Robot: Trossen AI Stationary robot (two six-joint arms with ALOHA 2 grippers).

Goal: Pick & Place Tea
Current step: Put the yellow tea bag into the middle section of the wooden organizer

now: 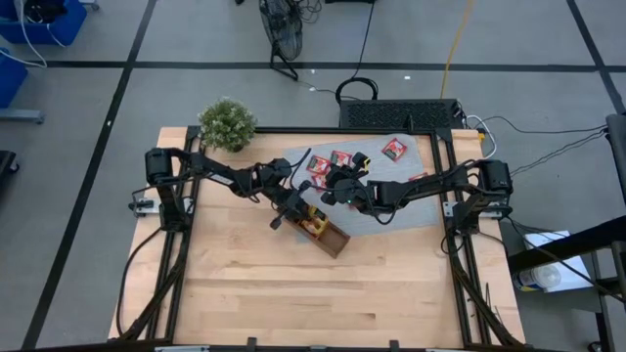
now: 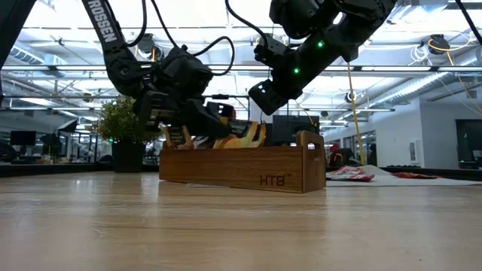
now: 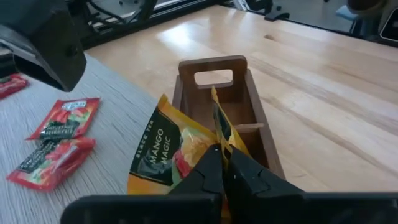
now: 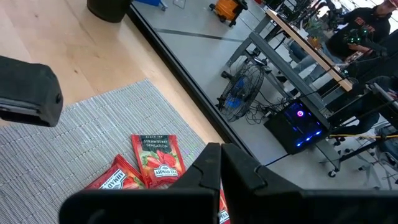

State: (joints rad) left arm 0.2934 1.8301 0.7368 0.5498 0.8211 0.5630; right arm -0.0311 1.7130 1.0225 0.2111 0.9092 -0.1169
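I am clenching my left tool (image 3: 221, 163) on an orange sachet (image 3: 163, 149) at the wooden tray (image 3: 213, 65), where another orange one is already standing. My right tool (image 4: 214, 155) is hovering pinched shut and empty over the red sachets (image 1: 341, 157) lying on the grey mat (image 1: 416, 149), so most are waiting.

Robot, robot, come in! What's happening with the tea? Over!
Left gripper shut on orange sachet, over the tray. Right gripper shut, empty, above red sachets on the mat. Nothing blocking.
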